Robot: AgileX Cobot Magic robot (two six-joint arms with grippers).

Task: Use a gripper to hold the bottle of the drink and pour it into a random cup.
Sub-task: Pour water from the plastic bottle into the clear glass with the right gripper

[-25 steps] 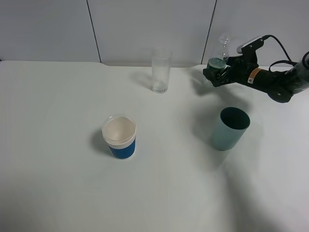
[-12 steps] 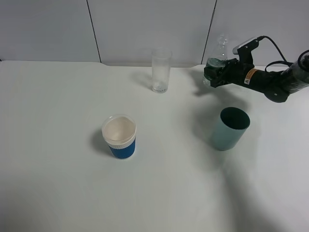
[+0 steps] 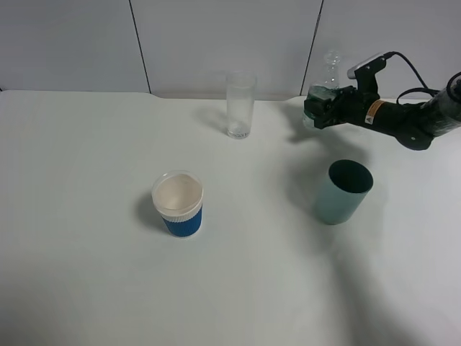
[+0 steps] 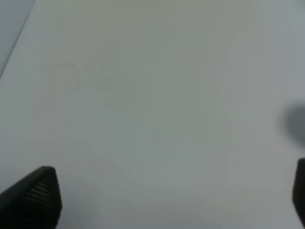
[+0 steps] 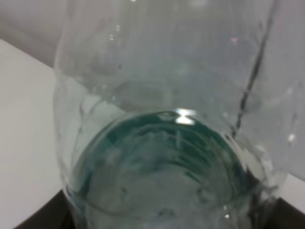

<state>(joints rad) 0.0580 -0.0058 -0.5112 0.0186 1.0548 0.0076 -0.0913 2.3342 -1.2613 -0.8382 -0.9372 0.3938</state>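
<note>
The small clear bottle [image 3: 325, 81] with a dark green label is upright at the back right, standing on the table in my right gripper [image 3: 322, 108], which is shut on its labelled body. The right wrist view is filled by the bottle [image 5: 167, 143] from close up. The tall clear glass [image 3: 240, 104] stands at the back middle, to the left of the bottle and apart from it. My left gripper [image 4: 167, 200] is open over bare white table; only its two fingertips [image 4: 35, 193] show. It is outside the high view.
A teal plastic cup [image 3: 343, 192] stands in front of and below the right arm. A white-rimmed cup with a blue sleeve [image 3: 178, 204] stands left of centre. The white table [image 3: 86, 274] runs to a grey panelled wall at the back.
My right gripper has closed on the bottle. The cups and the glass have not moved.
</note>
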